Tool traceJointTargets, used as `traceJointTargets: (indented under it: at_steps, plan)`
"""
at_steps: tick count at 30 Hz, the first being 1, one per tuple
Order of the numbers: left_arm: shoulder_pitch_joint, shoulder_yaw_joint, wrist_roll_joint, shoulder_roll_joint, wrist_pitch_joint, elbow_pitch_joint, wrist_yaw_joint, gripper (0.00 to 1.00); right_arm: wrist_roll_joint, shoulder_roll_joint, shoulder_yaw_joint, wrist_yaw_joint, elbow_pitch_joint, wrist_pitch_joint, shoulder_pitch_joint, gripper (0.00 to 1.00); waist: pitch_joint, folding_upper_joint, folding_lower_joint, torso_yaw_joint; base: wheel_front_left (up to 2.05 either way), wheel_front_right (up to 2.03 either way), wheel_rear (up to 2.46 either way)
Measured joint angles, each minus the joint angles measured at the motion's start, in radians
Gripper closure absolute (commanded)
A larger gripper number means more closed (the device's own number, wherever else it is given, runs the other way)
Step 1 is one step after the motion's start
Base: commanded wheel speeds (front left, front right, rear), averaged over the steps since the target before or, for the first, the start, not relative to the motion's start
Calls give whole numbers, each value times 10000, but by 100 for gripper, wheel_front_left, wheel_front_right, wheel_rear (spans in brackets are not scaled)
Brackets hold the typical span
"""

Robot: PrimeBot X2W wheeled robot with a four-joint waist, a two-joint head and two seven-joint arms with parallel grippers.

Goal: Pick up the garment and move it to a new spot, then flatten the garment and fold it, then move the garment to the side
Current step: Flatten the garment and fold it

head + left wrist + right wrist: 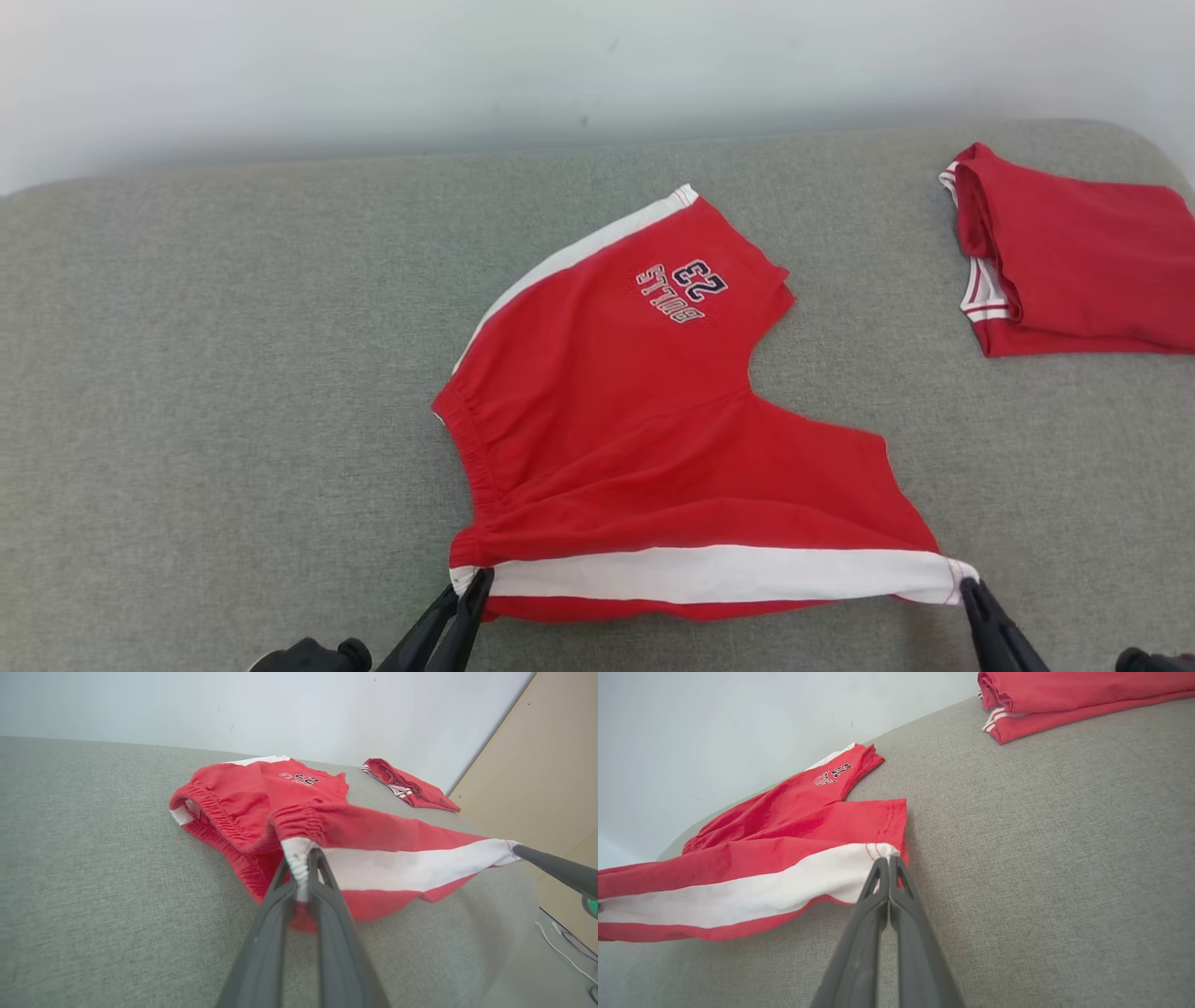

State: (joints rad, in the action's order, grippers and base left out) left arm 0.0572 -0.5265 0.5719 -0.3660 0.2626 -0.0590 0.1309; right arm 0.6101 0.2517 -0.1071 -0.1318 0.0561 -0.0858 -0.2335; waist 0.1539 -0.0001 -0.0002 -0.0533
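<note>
Two pincers grip the near side of the red shorts point(635, 420) in the head view. The left pincer point(474, 586) is clenched on the waistband corner and the right pincer point(971, 590) on the leg hem, with the white stripe point(728, 574) taut between them near the desk's point(233, 373) front edge. As I judge it, the shorts are spread but not yet folded, and the move aside is not yet done. A folded red garment point(1083, 271) lies at the far right corner. The left wrist view shows the held edge seemingly raised off the grey cloth surface, with a white wall point(233, 704) behind and a beige panel point(546, 765) beside it. The right wrist view shows that pincer pinched tight on the hem corner.
</note>
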Motion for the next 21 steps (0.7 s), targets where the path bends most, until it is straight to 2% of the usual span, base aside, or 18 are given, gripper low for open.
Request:
traceJointTargets:
  at_steps: [8,21]
  plan:
    - [5,-203,13,186,0,90,0,100,2,-88,510,0,167,341,517,100,-255,1,1,196,0,0,0]
    - [2079,-635,382,562,0,-629,2,100,-132,1384,-408,-2,-1498,265,4055,100,-46,2,3,763,0,0,0]
